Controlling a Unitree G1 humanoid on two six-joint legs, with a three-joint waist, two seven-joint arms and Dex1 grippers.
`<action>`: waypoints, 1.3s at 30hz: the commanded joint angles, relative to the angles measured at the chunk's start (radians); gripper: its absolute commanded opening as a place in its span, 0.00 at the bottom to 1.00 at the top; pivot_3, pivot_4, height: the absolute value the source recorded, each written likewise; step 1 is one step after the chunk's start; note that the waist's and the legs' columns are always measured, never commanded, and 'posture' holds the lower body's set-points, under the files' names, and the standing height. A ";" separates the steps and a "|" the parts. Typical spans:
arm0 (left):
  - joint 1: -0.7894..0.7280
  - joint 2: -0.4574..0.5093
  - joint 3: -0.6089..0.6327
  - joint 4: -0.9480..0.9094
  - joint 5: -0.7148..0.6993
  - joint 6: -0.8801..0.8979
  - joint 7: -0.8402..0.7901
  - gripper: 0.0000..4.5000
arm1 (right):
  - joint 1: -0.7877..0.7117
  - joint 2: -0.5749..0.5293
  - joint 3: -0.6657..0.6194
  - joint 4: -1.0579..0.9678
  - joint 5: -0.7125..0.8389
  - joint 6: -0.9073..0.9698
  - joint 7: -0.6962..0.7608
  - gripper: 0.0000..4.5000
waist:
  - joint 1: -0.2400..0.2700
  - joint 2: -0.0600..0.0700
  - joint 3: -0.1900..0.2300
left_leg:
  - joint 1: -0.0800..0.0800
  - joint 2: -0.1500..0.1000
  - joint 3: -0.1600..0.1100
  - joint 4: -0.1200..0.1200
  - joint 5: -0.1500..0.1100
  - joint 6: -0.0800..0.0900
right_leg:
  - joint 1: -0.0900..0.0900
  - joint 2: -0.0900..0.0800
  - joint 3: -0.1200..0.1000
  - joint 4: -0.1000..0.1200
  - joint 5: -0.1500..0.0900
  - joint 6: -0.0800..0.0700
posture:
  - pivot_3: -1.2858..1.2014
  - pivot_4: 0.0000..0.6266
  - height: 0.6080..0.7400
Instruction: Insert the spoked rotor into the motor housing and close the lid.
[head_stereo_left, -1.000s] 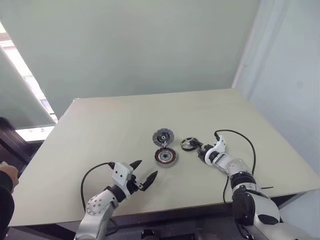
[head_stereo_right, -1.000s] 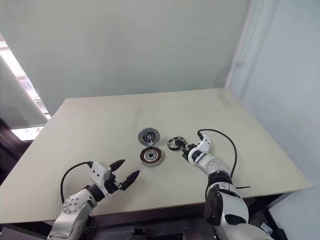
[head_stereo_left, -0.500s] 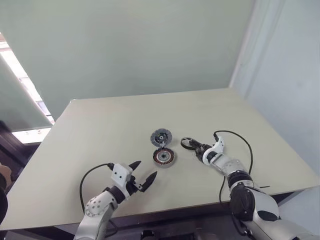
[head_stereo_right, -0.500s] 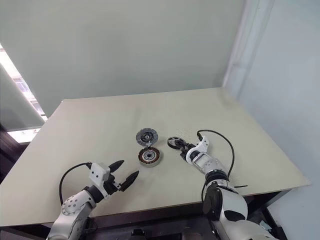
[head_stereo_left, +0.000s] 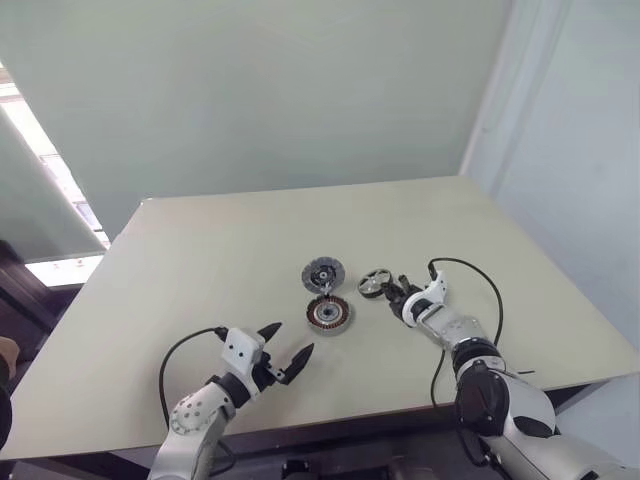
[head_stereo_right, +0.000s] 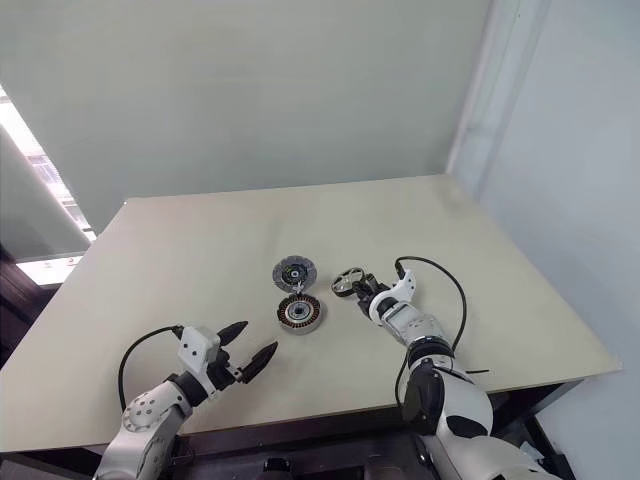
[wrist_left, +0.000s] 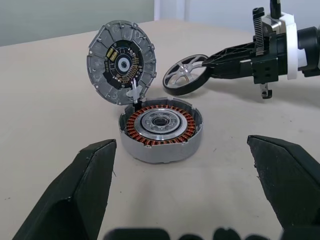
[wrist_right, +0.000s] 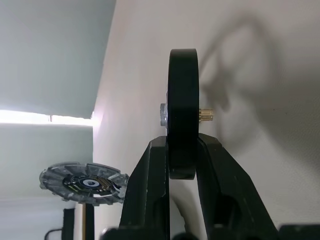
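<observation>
Spoked rotor (wrist_left: 186, 74) pinched by right end effector (head_stereo_left: 395, 291); left end effector (head_stereo_left: 287, 354) gapes empty.

On the table (head_stereo_left: 200, 260), the lid (head_stereo_left: 323, 272) stands behind the motor housing (head_stereo_left: 329, 314); the spoked rotor (head_stereo_left: 375, 283) lies right of both.

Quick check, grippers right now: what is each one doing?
Left gripper: open, holding nothing.
Right gripper: shut on the spoked rotor, gripping its rim.

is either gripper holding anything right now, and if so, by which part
Yes. The right gripper is shut on the spoked rotor, pinching its rim edge-on between both fingers. The left gripper is open and holds nothing.
</observation>
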 joint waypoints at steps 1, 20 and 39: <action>-0.019 0.001 0.008 -0.033 -0.009 -0.006 0.000 1.00 | -0.026 0.003 -0.029 -0.030 0.057 0.027 0.013 0.09 | 0.000 0.000 0.000 | 0.000 0.000 0.000 0.000 0.000 0.000 | 0.000 0.000 0.000 0.000 0.000 0.000 | 0.52 0.00 1.00; -0.017 -0.014 0.006 0.000 -0.011 -0.017 -0.010 1.00 | 0.286 0.142 -0.060 -0.710 0.383 0.507 -0.132 0.09 | 0.001 0.001 0.000 | -0.001 0.000 -0.001 0.000 0.000 0.000 | -0.001 -0.001 0.000 0.000 0.000 0.000 | 0.52 0.00 1.00; -0.039 -0.015 0.006 0.023 -0.014 -0.017 -0.026 1.00 | 0.418 0.303 0.089 -0.848 0.529 0.573 -0.297 0.09 | 0.001 0.002 0.000 | -0.001 0.001 0.000 -0.001 0.000 0.000 | -0.002 0.000 -0.001 -0.001 -0.002 -0.002 | 0.52 0.00 1.00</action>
